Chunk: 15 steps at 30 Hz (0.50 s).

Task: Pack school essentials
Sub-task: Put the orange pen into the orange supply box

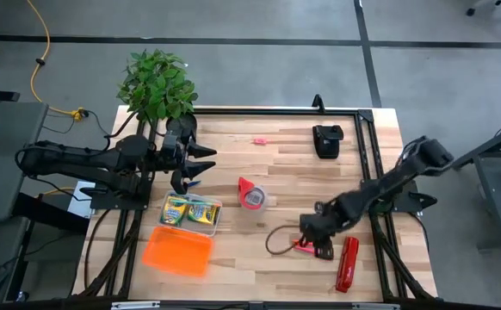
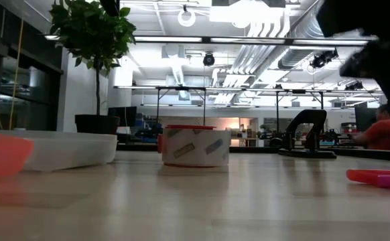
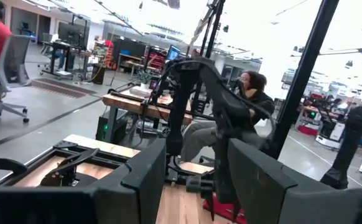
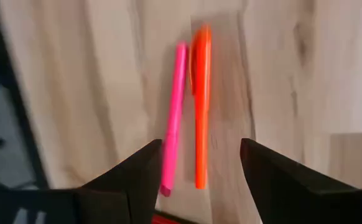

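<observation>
2 slim plastic markers, 1 pink (image 4: 173, 112) and 1 orange-red (image 4: 201, 106), lie side by side on the wooden table (image 1: 293, 172) at its near right. The right gripper (image 4: 199, 165) hovers directly over them, fingers wide, their long axes running straight between its fingers. The left gripper (image 1: 194, 168) waits far left, part-open, empty.

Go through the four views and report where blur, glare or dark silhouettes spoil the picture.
High view: even light, sharp. Low view: the near tabletop and the orange lid are out of focus, the ceiling lights glare, and an arm at top right is a dark smear. Left wrist view: bright blown-out background; the left claw is a dark silhouette. Right wrist view: the pink marker and orange marker are soft between the open right claw.
</observation>
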### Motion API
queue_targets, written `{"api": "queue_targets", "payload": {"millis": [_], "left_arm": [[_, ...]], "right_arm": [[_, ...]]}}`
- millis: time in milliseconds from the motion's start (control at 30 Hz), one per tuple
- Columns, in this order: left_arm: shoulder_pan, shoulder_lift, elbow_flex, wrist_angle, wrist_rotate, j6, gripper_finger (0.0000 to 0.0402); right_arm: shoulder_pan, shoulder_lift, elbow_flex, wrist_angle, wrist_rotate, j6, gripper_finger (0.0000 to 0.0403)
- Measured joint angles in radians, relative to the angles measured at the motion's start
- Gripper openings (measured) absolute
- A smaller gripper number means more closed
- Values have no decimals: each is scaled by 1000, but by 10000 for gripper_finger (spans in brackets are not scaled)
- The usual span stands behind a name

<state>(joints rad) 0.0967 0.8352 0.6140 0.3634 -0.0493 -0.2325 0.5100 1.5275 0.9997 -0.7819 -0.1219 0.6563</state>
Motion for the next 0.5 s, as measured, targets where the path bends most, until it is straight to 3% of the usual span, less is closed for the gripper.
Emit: {"api": "queue_targets", "payload": {"millis": [200, 333, 500], "left_arm": [[0, 0, 0, 0, 0, 0, 163], [0, 0, 0, 0, 0, 0, 163], [0, 0, 0, 0, 0, -1, 163]], "right_arm": [[41, 127, -26, 79, -17, 4, 208], [54, 137, -119, 219, -26, 109, 208], [56, 131, -146, 227, 15, 146, 208]]}}
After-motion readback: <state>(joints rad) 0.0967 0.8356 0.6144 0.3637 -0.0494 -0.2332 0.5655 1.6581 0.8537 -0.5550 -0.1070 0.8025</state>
